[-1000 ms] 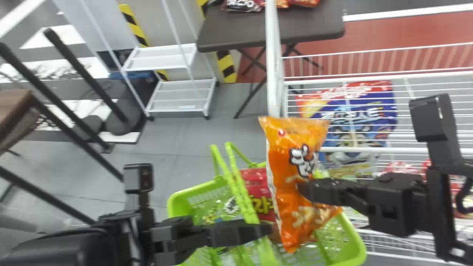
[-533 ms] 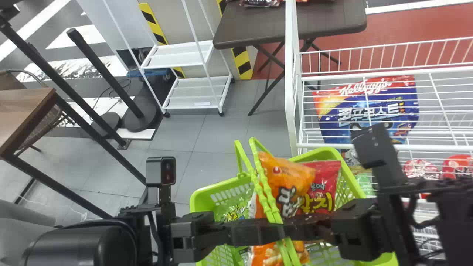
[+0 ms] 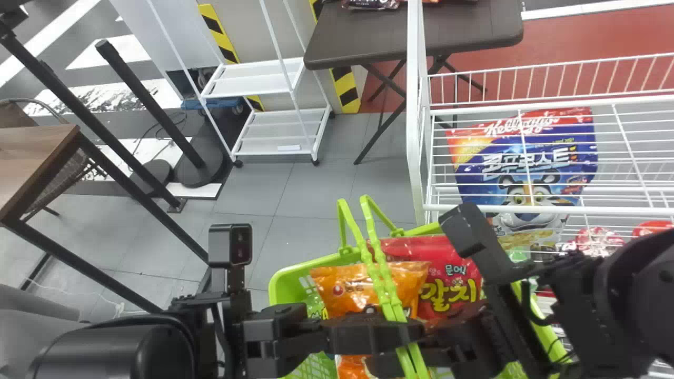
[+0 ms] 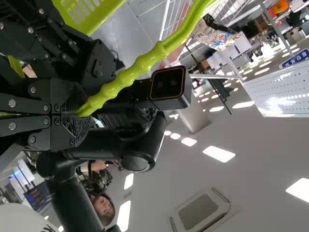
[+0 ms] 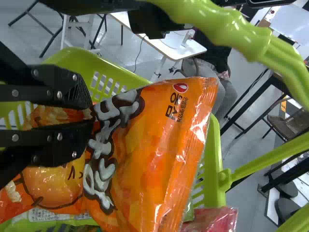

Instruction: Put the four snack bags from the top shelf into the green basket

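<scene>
I had both of my grippers in over the green basket (image 3: 295, 273). My left gripper (image 3: 403, 337) was closed on the basket's two handles (image 3: 382, 273), which were drawn together and ran across the middle of the opening. In the left wrist view I saw its black fingers pressed tight around the knobbly green grip, with the handles leading away from them.

My right gripper (image 3: 421, 353) was low in the basket, just beside the left one, and it was holding the orange snack bag (image 5: 149, 145). The gap between its fingers was narrow and had orange wrapper in it.

That bag was inside the basket, toward the left half, its top end near the far left corner and the handles passing over it. The red snack bag (image 3: 447, 279) lay next to it, farther right, close to the far rim. A bit of green packaging (image 3: 317, 311) peeked out between the orange bag and the left rim.

To the right of the basket I had the white wire rack (image 3: 547, 210), with a blue cereal bag (image 3: 526, 158) behind its wires and some red packages (image 3: 597, 242) nearer to me. Beyond the basket stood a dark folding table (image 3: 363, 45), with snack packs (image 3: 371, 4) on top.
</scene>
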### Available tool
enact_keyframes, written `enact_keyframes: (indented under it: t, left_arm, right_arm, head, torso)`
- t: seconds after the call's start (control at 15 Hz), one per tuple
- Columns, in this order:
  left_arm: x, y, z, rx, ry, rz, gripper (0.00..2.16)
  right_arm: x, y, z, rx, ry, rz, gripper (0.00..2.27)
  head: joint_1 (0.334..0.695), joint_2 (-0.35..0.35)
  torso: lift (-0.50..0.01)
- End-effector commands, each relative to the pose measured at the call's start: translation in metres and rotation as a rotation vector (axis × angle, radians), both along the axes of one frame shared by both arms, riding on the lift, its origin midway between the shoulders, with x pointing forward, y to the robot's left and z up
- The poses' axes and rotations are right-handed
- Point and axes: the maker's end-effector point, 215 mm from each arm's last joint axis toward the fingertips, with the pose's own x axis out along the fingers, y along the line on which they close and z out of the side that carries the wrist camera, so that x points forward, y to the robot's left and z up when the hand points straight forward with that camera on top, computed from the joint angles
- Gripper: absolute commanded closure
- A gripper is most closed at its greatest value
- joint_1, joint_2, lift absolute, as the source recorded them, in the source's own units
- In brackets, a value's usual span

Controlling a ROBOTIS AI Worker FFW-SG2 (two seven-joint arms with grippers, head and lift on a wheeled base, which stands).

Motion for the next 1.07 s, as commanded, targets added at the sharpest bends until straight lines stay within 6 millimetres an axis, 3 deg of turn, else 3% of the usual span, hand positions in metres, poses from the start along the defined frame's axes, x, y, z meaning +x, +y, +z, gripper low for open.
enact_keyframes:
  t: [0.0, 0.33, 0.47, 0.53, 0.6, 0.8, 1.0]
  left_arm:
    - [0.000, 0.004, 0.000, -0.007, 0.002, 0.004, 2.15]
    - [0.002, 0.010, -0.001, -0.002, 0.006, 0.019, 2.15]
    - [0.001, 0.012, -0.001, -0.001, 0.007, 0.025, 2.15]
    - [0.001, 0.014, -0.002, -0.002, 0.011, 0.031, 2.15]
    - [0.001, 0.017, -0.003, 0.000, 0.014, 0.038, 2.15]
    - [0.000, 0.019, -0.004, 0.000, 0.016, 0.042, 2.15]
    - [-0.001, 0.019, -0.006, -0.001, 0.023, 0.044, 2.15]
  right_arm:
    - [0.012, -0.026, 0.011, 0.031, 0.043, -0.057, 0.03]
    - [0.082, -0.101, 0.075, 0.210, 0.012, -0.281, 0.07]
    - [0.123, -0.151, 0.075, 0.177, -0.040, -0.427, 0.08]
    - [0.158, -0.183, 0.076, 0.143, -0.116, -0.531, 0.08]
    - [0.197, -0.217, 0.074, 0.093, -0.221, -0.648, 0.08]
    - [0.285, -0.314, 0.072, -0.075, -0.501, -0.892, 0.08]
    - [0.338, -0.393, 0.064, -0.230, -0.654, -1.041, 0.09]
  head:
    - [0.695, 0.350]
    - [0.695, 0.350]
    - [0.695, 0.350]
    - [0.695, 0.311]
    - [0.695, 0.215]
    - [0.695, 0.076]
    - [0.695, -0.086]
  torso:
    - [-0.003]
    - [-0.003]
    - [-0.003]
    - [-0.003]
    - [-0.003]
    - [-0.003]
    - [-0.003]
